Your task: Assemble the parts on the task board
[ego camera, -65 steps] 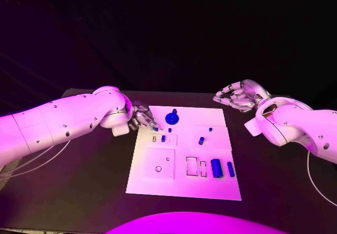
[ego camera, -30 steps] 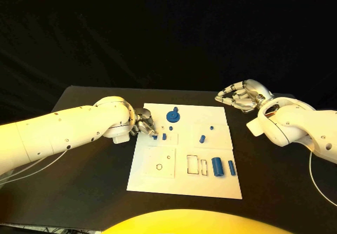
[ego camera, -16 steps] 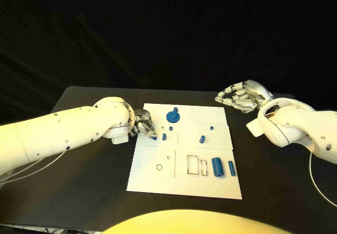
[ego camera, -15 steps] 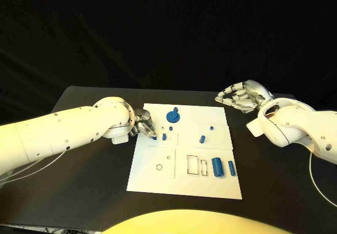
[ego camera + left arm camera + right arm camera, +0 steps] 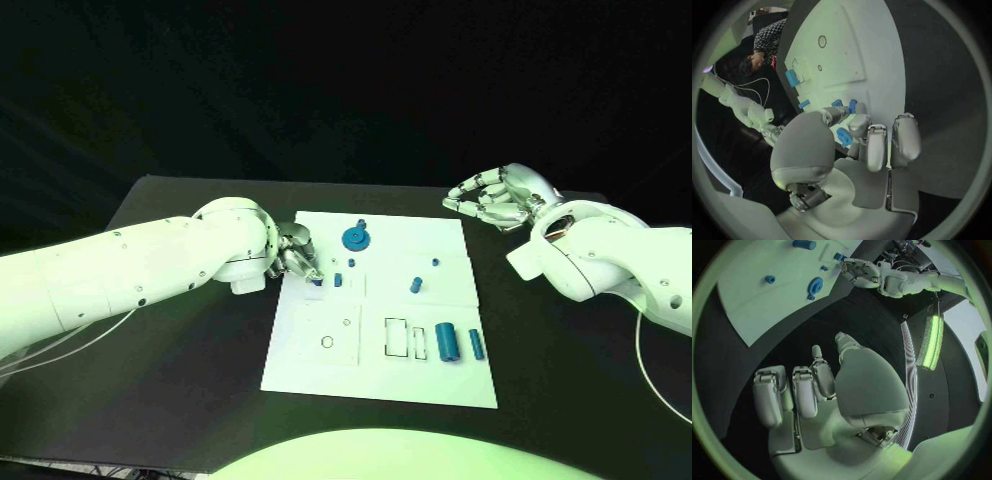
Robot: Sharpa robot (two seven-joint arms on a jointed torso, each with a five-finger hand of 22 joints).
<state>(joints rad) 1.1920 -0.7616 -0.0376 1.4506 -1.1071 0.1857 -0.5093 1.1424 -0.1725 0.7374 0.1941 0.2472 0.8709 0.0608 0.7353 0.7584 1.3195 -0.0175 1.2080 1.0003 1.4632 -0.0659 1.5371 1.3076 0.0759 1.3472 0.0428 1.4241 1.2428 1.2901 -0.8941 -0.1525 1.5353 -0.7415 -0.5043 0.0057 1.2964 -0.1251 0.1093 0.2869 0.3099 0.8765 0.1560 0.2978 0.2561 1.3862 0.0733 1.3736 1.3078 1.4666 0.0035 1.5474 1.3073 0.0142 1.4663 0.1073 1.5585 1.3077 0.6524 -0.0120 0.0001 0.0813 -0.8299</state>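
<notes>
White task board (image 5: 378, 380) flat mid-table; small blue parts (image 5: 449, 343) scattered on it.

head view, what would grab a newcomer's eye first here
Probably the white rectangular task board in the middle of the black table, dotted with small blue parts, the largest a blue cylinder near its right edge. Next, the silver left hand working at the board's left edge, and the silver right hand curled above the table past the far right corner.

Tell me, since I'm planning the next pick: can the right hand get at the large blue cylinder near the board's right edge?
Probably yes. The right hand hovers empty off the board's far right corner, and nothing stands between it and the large blue cylinder.
</notes>
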